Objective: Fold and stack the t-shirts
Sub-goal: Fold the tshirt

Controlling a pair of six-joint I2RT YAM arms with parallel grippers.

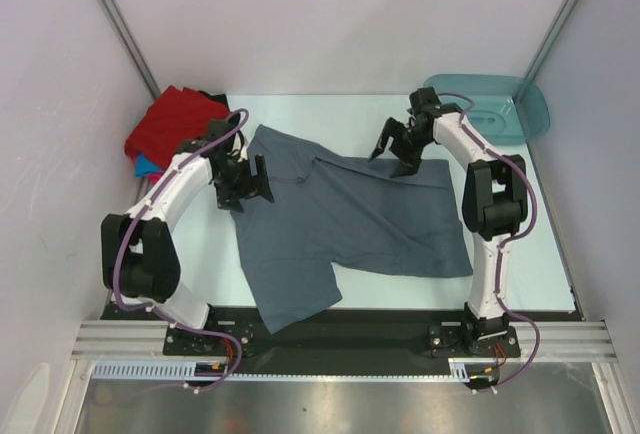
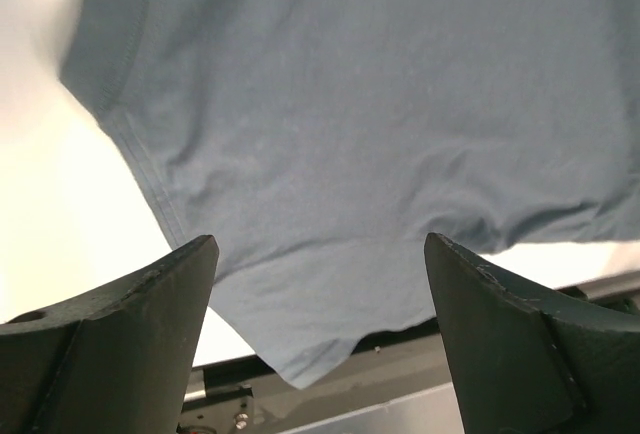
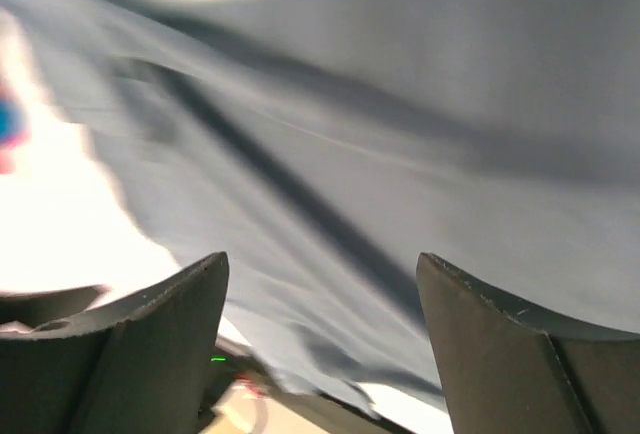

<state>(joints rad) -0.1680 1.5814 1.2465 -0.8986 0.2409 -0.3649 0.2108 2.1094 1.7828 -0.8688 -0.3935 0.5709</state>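
Top external view: grey-blue t-shirt (image 1: pixel 350 224) lies spread on the tabletop (image 1: pixel 530 214), not yet folded.
We see the left tool (image 1: pixel 256 182) and right tool (image 1: pixel 392 158) over its far edge, both apart and empty; next, we judge, each must pinch cloth.

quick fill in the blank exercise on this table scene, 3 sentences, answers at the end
1. The pile of shirts in the far left corner of the table has a ____ one on top.
2. The teal tub sits in the far ____ corner.
3. The left gripper and the right gripper hover over the grey-blue t-shirt with jaws ____.

Missing words: red; right; open
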